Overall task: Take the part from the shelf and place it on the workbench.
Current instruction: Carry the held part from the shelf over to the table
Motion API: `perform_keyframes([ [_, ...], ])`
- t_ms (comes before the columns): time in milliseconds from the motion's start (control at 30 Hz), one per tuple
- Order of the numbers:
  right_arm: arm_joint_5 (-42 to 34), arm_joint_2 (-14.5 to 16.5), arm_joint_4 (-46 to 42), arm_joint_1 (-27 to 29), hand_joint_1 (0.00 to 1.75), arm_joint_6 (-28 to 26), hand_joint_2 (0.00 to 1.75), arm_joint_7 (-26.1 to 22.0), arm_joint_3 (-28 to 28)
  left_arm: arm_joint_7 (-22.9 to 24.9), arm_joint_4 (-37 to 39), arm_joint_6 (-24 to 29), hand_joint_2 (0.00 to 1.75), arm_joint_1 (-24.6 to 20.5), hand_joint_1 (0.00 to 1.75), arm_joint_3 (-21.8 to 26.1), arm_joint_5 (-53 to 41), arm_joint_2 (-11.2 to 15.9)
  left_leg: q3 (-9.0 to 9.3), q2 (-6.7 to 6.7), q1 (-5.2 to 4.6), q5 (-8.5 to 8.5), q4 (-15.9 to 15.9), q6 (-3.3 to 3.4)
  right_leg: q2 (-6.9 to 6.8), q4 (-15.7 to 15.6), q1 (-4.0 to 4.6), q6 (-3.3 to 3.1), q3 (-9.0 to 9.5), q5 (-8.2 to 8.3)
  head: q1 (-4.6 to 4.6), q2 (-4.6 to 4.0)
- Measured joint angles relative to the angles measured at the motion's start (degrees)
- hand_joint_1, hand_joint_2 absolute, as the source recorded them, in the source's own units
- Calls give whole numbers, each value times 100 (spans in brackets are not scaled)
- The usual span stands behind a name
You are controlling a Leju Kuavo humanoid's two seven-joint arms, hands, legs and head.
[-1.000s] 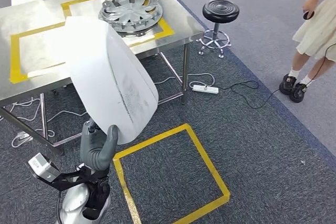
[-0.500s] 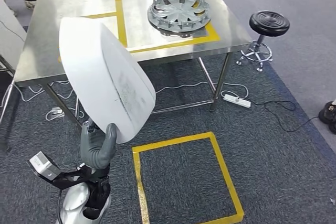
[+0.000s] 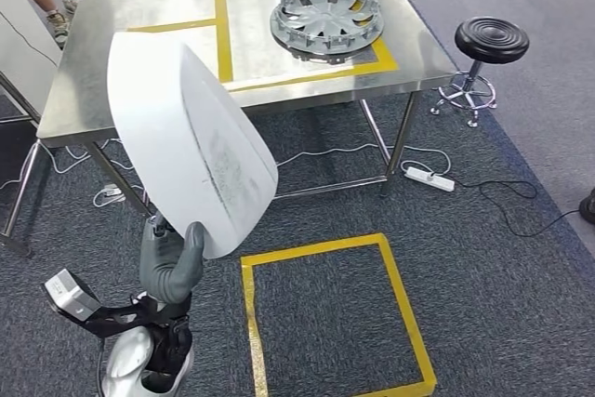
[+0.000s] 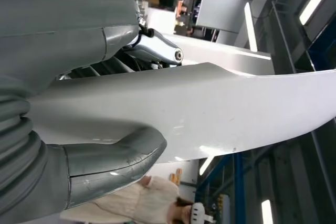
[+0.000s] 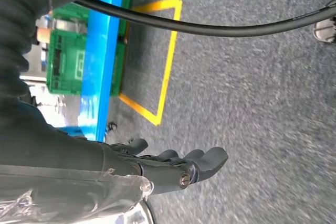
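Gripping the lower edge of the white part (image 3: 186, 141), the left hand (image 3: 168, 267) has its thumb pressed on one face and its fingers (image 4: 156, 45) on the other, as the left wrist view shows, so the panel is pinched between them. From that hold the part rises up and away from the hand, tilted, its broad curved face turned toward the head camera and its upper edge overlapping the near rim of the tabletop (image 3: 91, 72) in that view. It looks to be carried in the air, short of the bench and touching nothing else. Right hand (image 5: 178, 169) hangs low over the carpet, fingers straight, close together and empty. Step in hand, by my reading: the carry, with the pick from the shelf done and the placing not yet begun. Next move calls for closing on the bench, then lifting the part clear of the rim and laying it flat in the bare taped area beside the silver wheel cover (image 3: 326, 20). One edge grip on a wide panel; it may swing or slip.
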Motion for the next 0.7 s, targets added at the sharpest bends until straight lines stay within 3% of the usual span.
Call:
perform_keyframes([
  [100, 255, 3, 1, 5, 0, -137, 175, 50, 158, 165, 0, -45, 175, 2, 175, 2, 154, -18, 82, 4, 0, -14, -185, 61, -9, -31, 14, 90, -5, -3, 1, 0],
  [167, 385, 3, 1, 5, 0, -202, 175, 122, 275, 253, 0, -45, 175, 1, 175, 5, 229, -46, 100, 1, 25, -2, -216, 116, -8, 115, 12, 148, -72, -120, 20, 0],
  [267, 488, 3, 2, 16, 0, -244, 175, 185, 406, 319, 6, -48, 175, 1, 175, 7, 283, -78, 109, 1, 35, -4, -230, 171, -3, 1100, 12, 197, -534, -617, 64, 0],
  [300, 523, 3, 2, 24, 0, -262, 175, 220, 444, 346, 12, -52, 175, 2, 175, 7, 306, -79, 110, 0, 34, -7, -229, 175, -2, 1414, 10, 208, -693, -715, 67, 0],
  [333, 556, 3, 3, 34, 0, -287, 175, 269, 485, 380, 19, -59, 175, 3, 175, 7, 336, -79, 113, -5, 34, -9, -229, 178, -3, 1546, 7, 216, -771, -706, 71, 0],
  [367, 581, 3, 3, 42, 0, -314, 175, 323, 530, 416, 26, -71, 175, 4, 175, 6, 371, -80, 119, -12, 35, -11, -228, 176, -3, 1452, 1, 222, -741, -585, 73, 0],
  [433, 605, 2, 4, 52, 0, -374, 175, 416, 622, 487, 33, -119, 175, 1, 175, 4, 470, -90, 139, -30, 39, -22, -223, 153, 0, 749, -21, 232, -421, -178, 75, 0],
  [500, 606, 3, 10, 51, 0, -428, 175, 471, 690, 529, 37, -223, 175, -14, 175, 2, 589, -101, 138, -43, 16, -35, -195, 99, 25, 126, -34, 212, -115, 45, 73, 0],
  [633, 588, 3, 16, 62, 0, -510, 175, 533, 752, 507, 43, -524, 175, -55, 175, -6, 708, -102, 118, -49, 15, -36, -184, -8, 47, -23, -18, 69, -58, 80, 69, 0],
  [700, 582, 3, 16, 63, 0, -543, 175, 545, 753, 486, 44, -579, 175, -79, 175, -7, 722, -101, -14, -38, 27, -240, 110, -67, 38, -38, -36, 4, -51, 95, 40, 0],
])
